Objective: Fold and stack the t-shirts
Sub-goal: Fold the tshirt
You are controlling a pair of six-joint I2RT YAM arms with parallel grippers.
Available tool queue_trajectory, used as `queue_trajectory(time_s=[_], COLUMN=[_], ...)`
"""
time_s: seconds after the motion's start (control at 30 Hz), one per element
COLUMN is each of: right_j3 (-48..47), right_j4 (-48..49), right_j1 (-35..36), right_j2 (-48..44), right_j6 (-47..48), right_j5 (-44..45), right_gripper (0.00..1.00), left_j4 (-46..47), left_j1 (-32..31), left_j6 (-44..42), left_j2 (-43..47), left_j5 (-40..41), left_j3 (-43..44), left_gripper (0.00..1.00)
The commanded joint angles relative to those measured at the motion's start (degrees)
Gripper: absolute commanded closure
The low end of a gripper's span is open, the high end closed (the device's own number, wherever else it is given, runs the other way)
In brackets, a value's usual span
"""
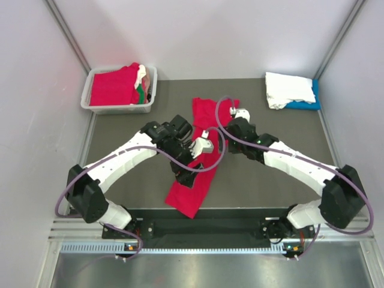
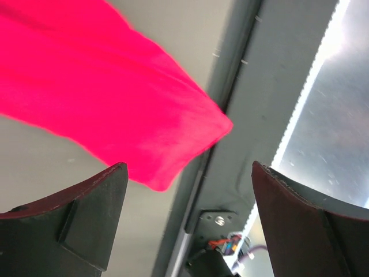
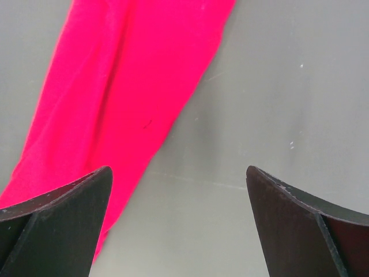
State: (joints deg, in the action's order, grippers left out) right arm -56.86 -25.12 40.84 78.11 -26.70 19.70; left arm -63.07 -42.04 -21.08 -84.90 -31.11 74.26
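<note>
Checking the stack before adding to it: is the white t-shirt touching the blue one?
Touching. The top external view shows the white t-shirt lying on the blue t-shirt, which peeks out beneath it.

no readable text, labels or numbers anywhere

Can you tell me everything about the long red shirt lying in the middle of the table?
The bright red soft cloth t-shirt is folded into a long narrow strip, slightly wrinkled, lying flat and slanted on the dark grey table mat. Its near corner reaches the mat's front edge. Both white arms cross above its middle, hiding part. The left gripper and right gripper hang open over it; neither holds it.
</note>
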Motion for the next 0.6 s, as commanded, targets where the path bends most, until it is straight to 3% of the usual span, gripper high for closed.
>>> queue_trajectory(time_s=[0.0,0.4,0.57], right_j3=[-7.5,-29.9,-46.0], right_j4=[1.5,-3.2,-11.3], right_j1=[-4.5,-7.2,-7.3], right_j2=[6.2,27.8,40.6], right_j6=[3.7,9.0,12.0], right_j5=[-3.0,-9.9,-12.9], right_gripper=[0.00,0.00,0.00], left_j4=[5.7,16.6,15.1], left_j1=[3.9,33.0,39.2], left_j6=[0.9,1.0,-0.7], left_j2=[0.6,1.4,-0.2], left_j5=[1.6,-4.7,-7.4], left_j3=[-0.1,-3.4,-4.9], left_gripper=[0.08,0.09,0.11])
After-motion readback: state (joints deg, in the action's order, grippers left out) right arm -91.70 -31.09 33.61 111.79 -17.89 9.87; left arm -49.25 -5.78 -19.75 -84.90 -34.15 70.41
